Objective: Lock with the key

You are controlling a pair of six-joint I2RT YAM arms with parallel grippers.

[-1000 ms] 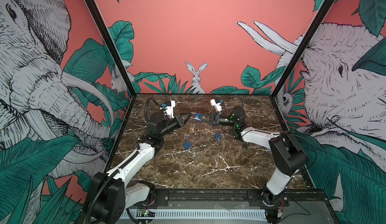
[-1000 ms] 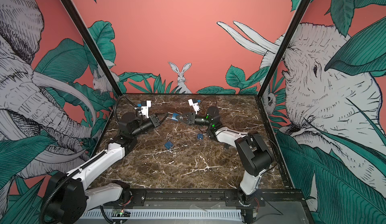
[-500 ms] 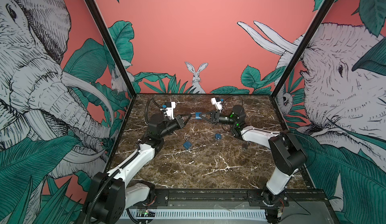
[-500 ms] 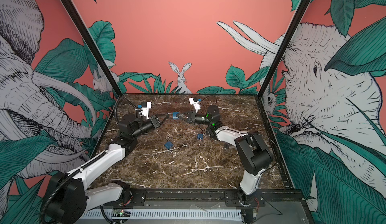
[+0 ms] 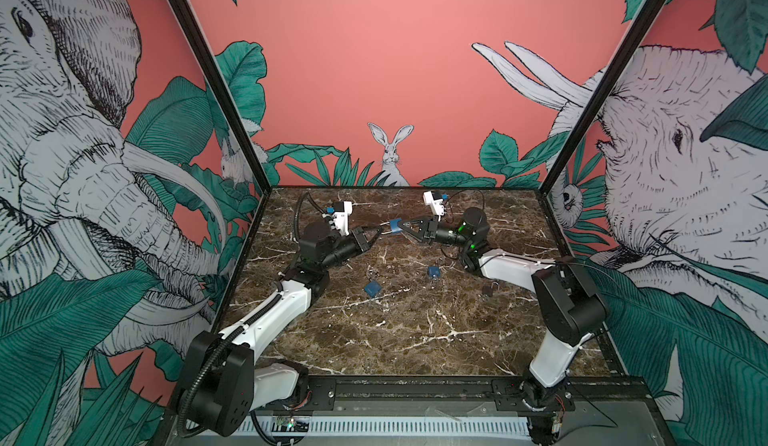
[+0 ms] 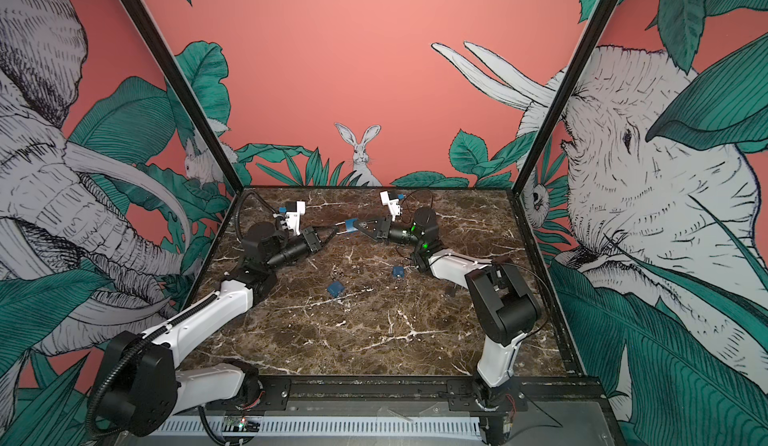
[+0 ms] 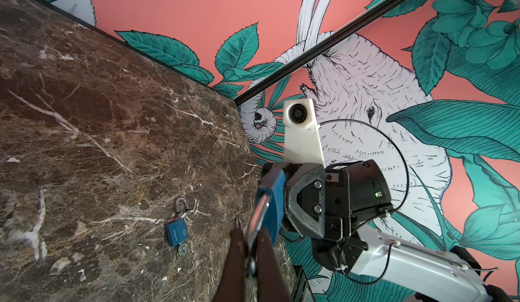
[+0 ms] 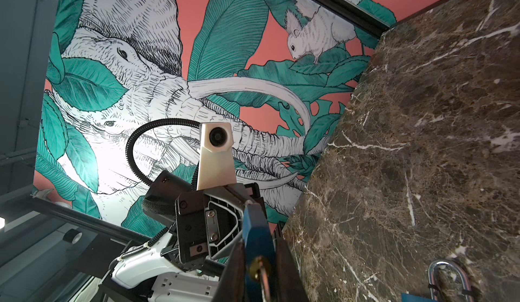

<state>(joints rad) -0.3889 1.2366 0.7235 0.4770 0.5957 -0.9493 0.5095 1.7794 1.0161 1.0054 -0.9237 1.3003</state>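
Left wrist view shows the left pincer [image 7: 251, 255] clamped on the shackle [image 7: 259, 216], while the right pincer [image 7: 280, 178] grips the padlock [image 7: 277, 202] in midair. Locking seems unfinished.

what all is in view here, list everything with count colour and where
held padlock: 1, blue, in the air at the back middle, between both tools
loose padlocks: 2, blue, lying on the table, one nearer each arm
small padlock: 1, dark brownish, on the table beside the right arm
keys: 2, silver, one in the bottom of a loose padlock, one in the bottom of the held padlock
table: 1, brown marble, under everything
walls: 3, pink with animal and leaf print, around the table
left tool: 1, black, shut on the held padlock's shackle
right tool: 1, black, shut on the held padlock's body
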